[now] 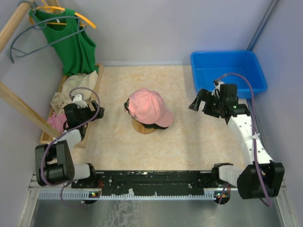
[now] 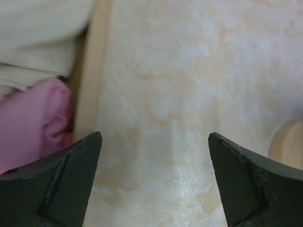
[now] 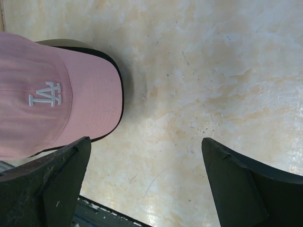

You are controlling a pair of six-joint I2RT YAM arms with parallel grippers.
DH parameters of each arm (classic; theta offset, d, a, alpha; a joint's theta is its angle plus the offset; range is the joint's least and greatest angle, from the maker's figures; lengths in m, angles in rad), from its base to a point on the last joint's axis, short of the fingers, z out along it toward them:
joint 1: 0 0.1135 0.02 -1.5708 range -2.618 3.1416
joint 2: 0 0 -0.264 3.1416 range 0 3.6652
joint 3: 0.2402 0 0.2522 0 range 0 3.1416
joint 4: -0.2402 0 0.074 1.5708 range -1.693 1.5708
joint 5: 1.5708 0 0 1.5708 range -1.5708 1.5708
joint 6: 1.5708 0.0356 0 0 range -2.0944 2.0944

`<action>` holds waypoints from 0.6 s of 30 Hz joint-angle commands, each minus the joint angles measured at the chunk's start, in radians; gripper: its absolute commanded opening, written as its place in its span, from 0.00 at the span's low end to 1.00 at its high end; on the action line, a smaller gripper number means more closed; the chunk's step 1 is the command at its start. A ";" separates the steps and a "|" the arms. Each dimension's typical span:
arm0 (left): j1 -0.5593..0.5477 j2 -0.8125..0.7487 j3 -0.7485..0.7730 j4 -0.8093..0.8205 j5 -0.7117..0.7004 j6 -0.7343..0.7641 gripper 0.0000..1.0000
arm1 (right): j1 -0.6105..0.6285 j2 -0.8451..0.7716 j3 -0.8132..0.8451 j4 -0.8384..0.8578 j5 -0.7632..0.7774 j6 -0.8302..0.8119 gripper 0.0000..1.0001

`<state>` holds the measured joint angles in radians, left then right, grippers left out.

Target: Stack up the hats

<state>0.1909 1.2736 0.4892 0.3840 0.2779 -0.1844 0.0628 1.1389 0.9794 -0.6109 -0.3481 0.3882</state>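
Observation:
The hats sit as one stack in the middle of the table. A pink cap (image 1: 149,108) with a white logo (image 3: 45,93) is on top. Dark cap edges (image 1: 128,108) show under it, and a round wooden base shows at the bottom. In the right wrist view a black brim edge (image 3: 118,80) rims the pink cap (image 3: 57,113). My left gripper (image 1: 97,112) hovers left of the stack, open and empty, with bare table between its fingers (image 2: 71,179). My right gripper (image 1: 198,101) hangs right of the stack, also open and empty (image 3: 144,139).
A wooden tray (image 1: 92,101) at the left holds cream (image 2: 38,42) and pink cloths (image 2: 33,118). A green sleeveless top (image 1: 73,45) hangs on a hanger at the back left. A blue bin (image 1: 227,68) stands at the back right.

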 commanded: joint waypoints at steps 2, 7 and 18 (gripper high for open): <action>0.003 0.105 -0.149 0.485 0.113 0.136 1.00 | 0.002 -0.007 0.016 0.004 0.073 -0.026 0.99; 0.002 0.224 -0.285 0.907 0.105 0.102 1.00 | -0.012 0.032 0.000 0.040 0.249 -0.027 0.99; -0.056 0.335 -0.406 1.217 0.077 0.155 1.00 | -0.039 0.118 -0.306 0.658 0.438 -0.224 0.99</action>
<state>0.1402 1.6302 0.0799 1.4830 0.3828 -0.0338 0.0357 1.2472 0.7490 -0.2810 -0.0158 0.2733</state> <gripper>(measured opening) 0.997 0.991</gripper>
